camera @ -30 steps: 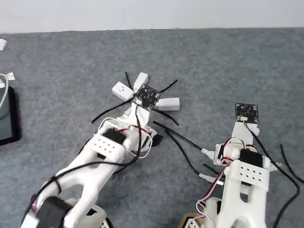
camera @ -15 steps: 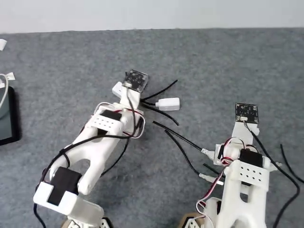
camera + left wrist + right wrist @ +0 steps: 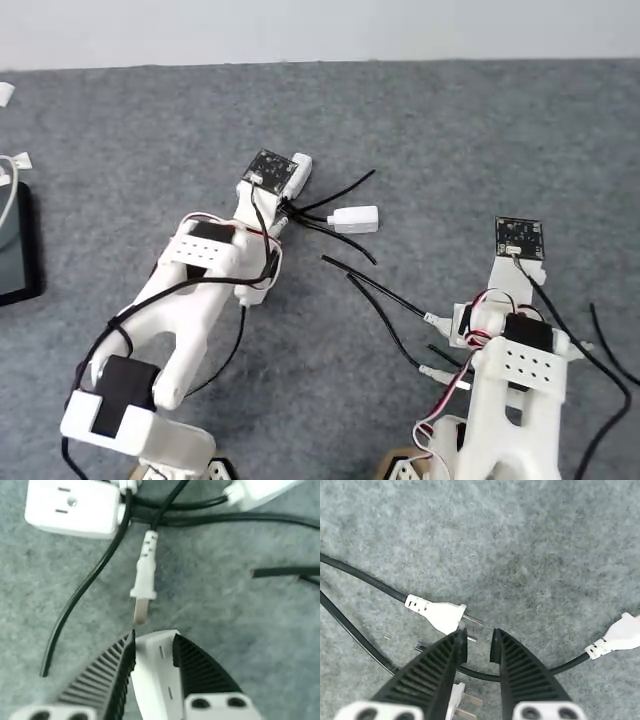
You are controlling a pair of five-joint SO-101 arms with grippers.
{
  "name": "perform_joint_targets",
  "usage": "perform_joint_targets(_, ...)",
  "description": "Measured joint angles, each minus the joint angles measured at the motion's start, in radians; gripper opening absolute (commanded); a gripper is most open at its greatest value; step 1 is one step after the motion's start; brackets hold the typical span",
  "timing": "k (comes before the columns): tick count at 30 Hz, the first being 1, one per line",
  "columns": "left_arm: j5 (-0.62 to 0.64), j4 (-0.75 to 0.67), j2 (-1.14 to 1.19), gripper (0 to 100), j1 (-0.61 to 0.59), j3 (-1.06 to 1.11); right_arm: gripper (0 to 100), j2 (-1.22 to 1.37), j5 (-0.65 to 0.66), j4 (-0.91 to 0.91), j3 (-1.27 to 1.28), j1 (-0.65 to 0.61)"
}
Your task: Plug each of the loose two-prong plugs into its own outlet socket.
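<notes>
Since the left gripper (image 3: pixel 153 637), clamped on an outlet socket (image 3: pixel 152 680), has swung leftward toward the table's (image 3: pixel 480 120) far edge, a loose plug (image 3: pixel 145 572) now faces it; the right gripper (image 3: pixel 479 635) hangs parted, empty.

The left arm (image 3: pixel 205 270) has swung over to its own left and stretched farther out. The left gripper (image 3: pixel 152 637), clamped on a small white socket (image 3: pixel 155 672), went with it. A big white socket (image 3: pixel 72 507) used to lie off to the gripper's left. Now it sits just ahead of the gripper, under the wrist. Another white socket (image 3: pixel 354 218) was right beside the gripper and is now well off to its right.
</notes>
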Motion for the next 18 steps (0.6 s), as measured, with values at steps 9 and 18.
perform_joint_targets(9, -0.216, 0.135, 0.026, 2, -0.146, 0.02, 10.4, 0.0, 0.0, 0.0, 0.0, 0.0)
perform_joint_targets(18, -0.296, 0.132, 0.025, 2, -0.186, 0.028, 10.4, 0.0, 0.0, -0.002, 0.018, -0.043)
